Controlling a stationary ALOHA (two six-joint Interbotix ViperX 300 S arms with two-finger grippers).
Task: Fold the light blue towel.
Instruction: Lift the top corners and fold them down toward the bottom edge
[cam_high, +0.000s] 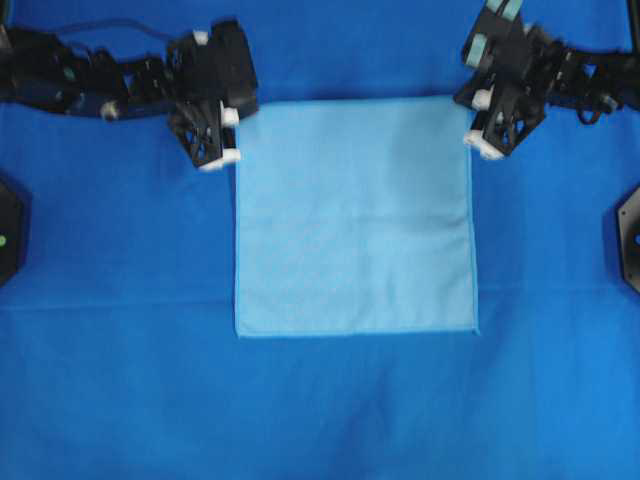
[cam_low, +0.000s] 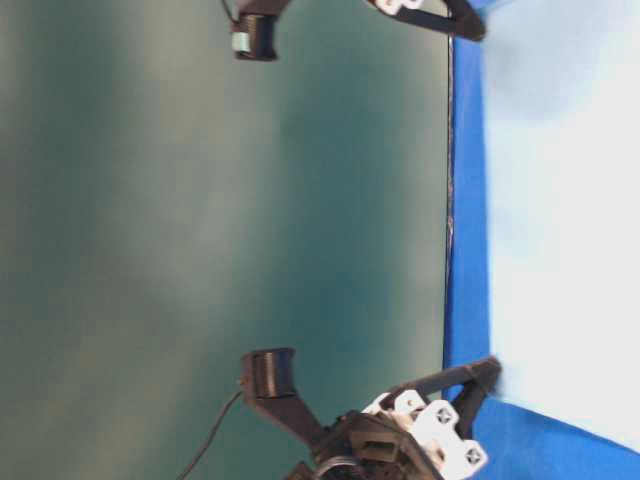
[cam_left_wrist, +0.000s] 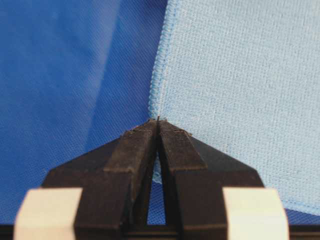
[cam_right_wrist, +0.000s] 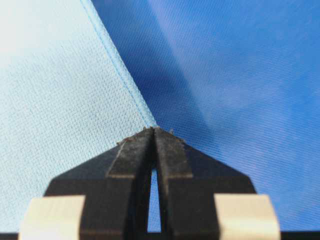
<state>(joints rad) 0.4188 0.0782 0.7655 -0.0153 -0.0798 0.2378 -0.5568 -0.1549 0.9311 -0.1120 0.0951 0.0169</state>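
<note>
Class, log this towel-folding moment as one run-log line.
light blue towel: flat, unfolded | left hand: shut on towel's edge | right hand: shut on towel's edge

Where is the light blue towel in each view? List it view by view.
Overhead: light blue towel centre, flat.
Table-level: pale band down the right side.
Left wrist: upper right, left gripper shut on its edge.
Right wrist: left half, right gripper shut on its edge.
Shared landmark: stitched hem.
</note>
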